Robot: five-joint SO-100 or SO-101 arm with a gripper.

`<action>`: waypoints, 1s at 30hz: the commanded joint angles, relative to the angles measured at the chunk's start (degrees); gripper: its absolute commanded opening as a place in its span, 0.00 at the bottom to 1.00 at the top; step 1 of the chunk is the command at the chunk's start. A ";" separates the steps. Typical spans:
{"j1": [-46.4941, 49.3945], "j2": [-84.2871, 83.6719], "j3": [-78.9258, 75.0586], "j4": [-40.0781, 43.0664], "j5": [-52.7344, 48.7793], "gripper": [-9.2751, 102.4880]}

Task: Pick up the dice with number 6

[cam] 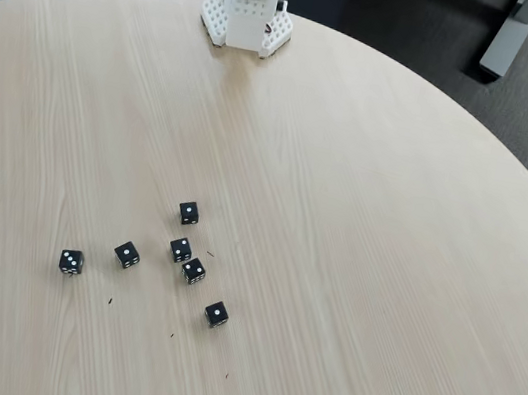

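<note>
Several small black dice with white pips lie in a loose cluster on the round wooden table [359, 234], left of centre and towards the front. The front-most die [215, 313] shows one pip on top. Three dice [188, 212] [180, 249] [193, 270] lie close together in the middle of the cluster. Two more [127, 254] [71, 262] sit to the left. The leftmost die has the most white on its faces, but the pips are too small to say which is the dice with number 6. The arm's white gripper [246, 14] stands at the table's far edge.
Pale wood surrounds the cluster on all sides, with a wide stretch to the right. A few tiny dark specks [110, 301] lie near the dice. Beyond the table's curved far edge is dark floor, with a grey furniture leg [505, 40] at top right.
</note>
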 commanded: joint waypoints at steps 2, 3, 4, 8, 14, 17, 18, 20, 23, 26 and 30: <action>-1.14 7.56 7.65 0.62 -6.94 0.08; -1.14 9.40 11.25 0.62 -8.61 0.08; -1.14 11.34 15.38 0.09 -10.02 0.08; -0.79 19.07 31.29 -0.70 -16.08 0.08; -0.18 25.31 49.13 -3.69 -22.15 0.08; -0.18 26.02 55.90 -7.56 -25.75 0.08; -0.09 26.02 57.92 -9.23 -27.95 0.08; -0.09 26.10 61.61 -12.83 -32.08 0.08; -0.09 26.28 67.24 -18.54 -37.88 0.08; -0.09 28.74 72.42 -22.15 -40.87 0.08; -0.09 36.91 77.96 -22.24 -41.04 0.08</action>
